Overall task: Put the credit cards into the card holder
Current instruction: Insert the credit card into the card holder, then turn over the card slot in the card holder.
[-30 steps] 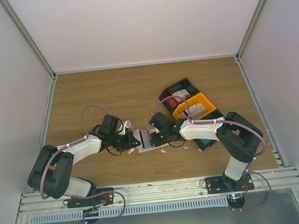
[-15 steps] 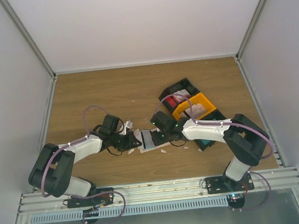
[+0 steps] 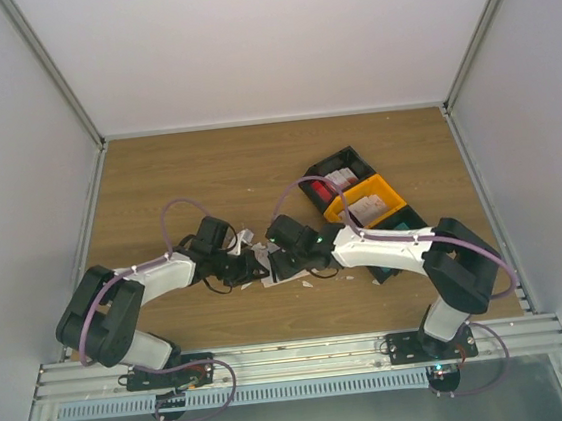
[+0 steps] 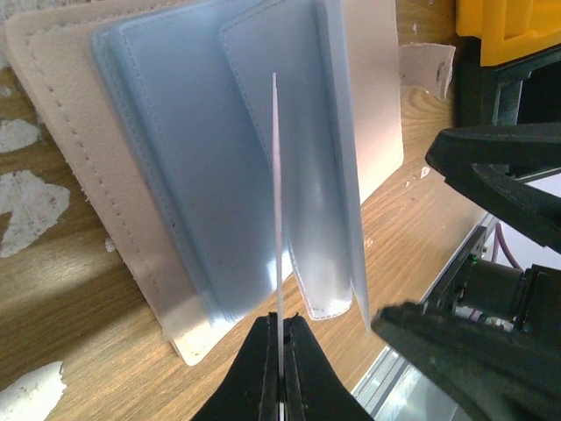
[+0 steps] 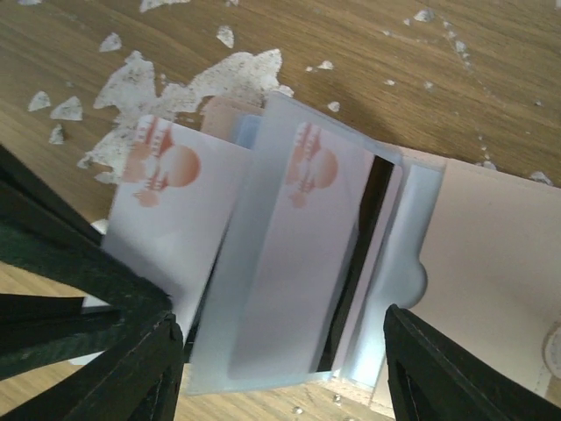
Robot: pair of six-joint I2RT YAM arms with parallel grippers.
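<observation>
Card holder [image 5: 491, 254] lies open on table [image 3: 206, 168]; left gripper [image 4: 280, 346] clenched on white card [image 4: 277, 202] edge; right gripper [image 5: 279, 326] released, jaws wide above it.

Likely a lab: white walls [image 3: 263, 41], aluminium frame [image 3: 296, 355].
</observation>
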